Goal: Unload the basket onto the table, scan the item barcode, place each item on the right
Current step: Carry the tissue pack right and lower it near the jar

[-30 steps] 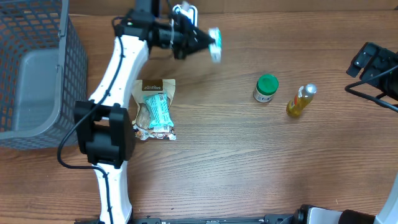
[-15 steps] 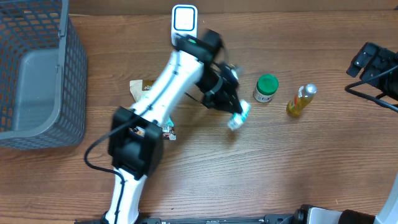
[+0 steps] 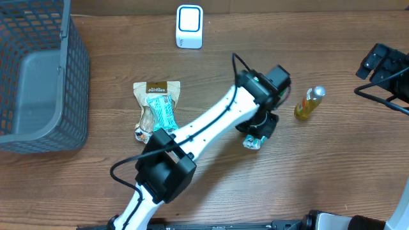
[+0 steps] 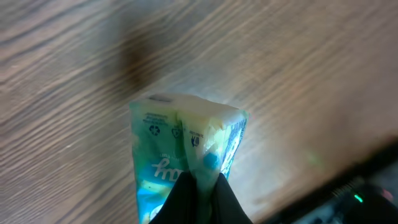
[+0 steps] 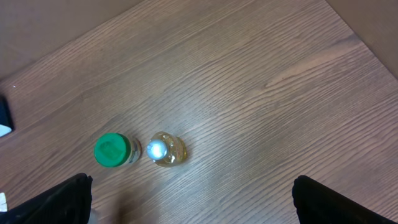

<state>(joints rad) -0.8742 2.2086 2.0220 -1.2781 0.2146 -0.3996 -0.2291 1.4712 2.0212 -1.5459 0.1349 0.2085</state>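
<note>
Away from the scanner (image 3: 189, 27) my left end effector (image 4: 200, 190) had swung, shut tight on the teal packet (image 3: 253, 142), which hung low over the counter (image 3: 319, 179); the scan seemed done.

Three cameras over one brown wooden worktop (image 3: 319, 179).
Overhead looks straight down from far above; the left wrist camera sits very close, facing past its dark fingers (image 4: 214, 199) onto a crinkled teal-and-white packet (image 4: 180, 143); the right wrist camera looks down from high up, sharing a slim yellow bottle (image 5: 166, 149) with overhead.
</note>
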